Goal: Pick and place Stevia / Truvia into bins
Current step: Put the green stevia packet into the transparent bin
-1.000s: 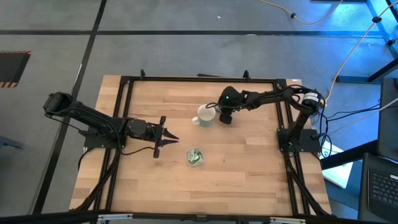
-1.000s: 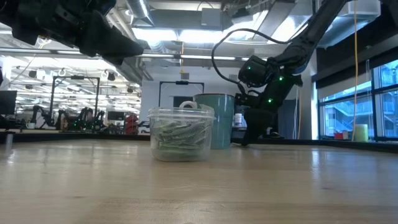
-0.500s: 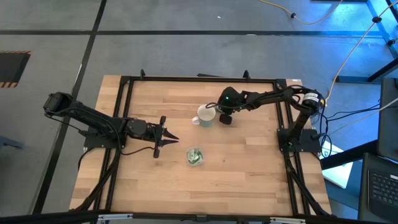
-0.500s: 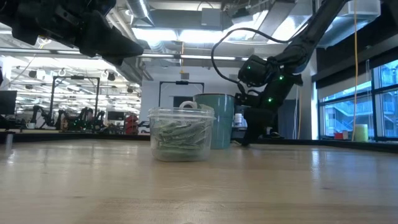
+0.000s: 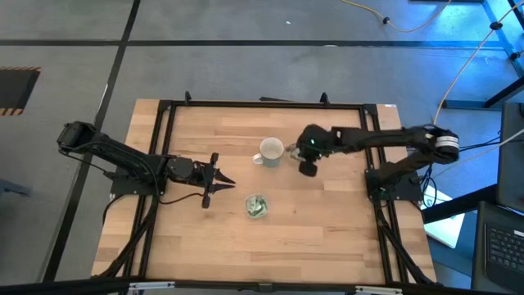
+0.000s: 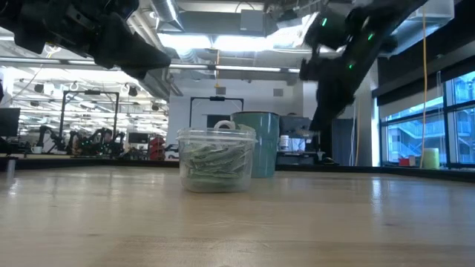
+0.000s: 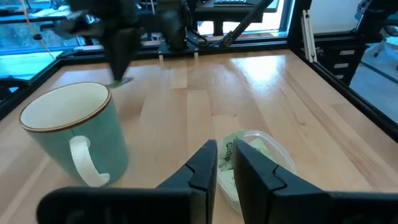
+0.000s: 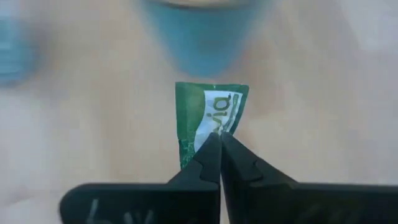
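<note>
My right gripper [image 5: 307, 169] hangs above the table just right of the teal mug [image 5: 271, 152], shut on one green and white sachet [image 8: 208, 118]. From the left wrist view, that sachet [image 7: 121, 81] shows under the right arm's fingers, beyond the mug [image 7: 74, 134]. The clear cup [image 5: 257, 206] stands on the table nearer the front, filled with several sachets [image 6: 215, 159]. My left gripper [image 5: 232, 183] waits level, left of the cup [image 7: 258, 149], its fingers only a narrow gap apart. My right gripper pinches the sachet between its two fingertips [image 8: 211, 149] at one edge [image 8: 214, 132]. The fingers point down from above. The sachet sticks out past the tips and is lifted clear of the table.
A black frame rail [image 5: 262, 104] runs around the wooden table top [image 5: 327, 229]. The mug stands between the right gripper and the table's far-left part. Bare wood lies in front of and to the right of the cup.
My right gripper has risen from the table beside the mug and shifted toward the table's right and near edges, carrying the sachet up clear of the wood. The right arm has swung out to the right. The left arm, the cup and the mug have kept still.
</note>
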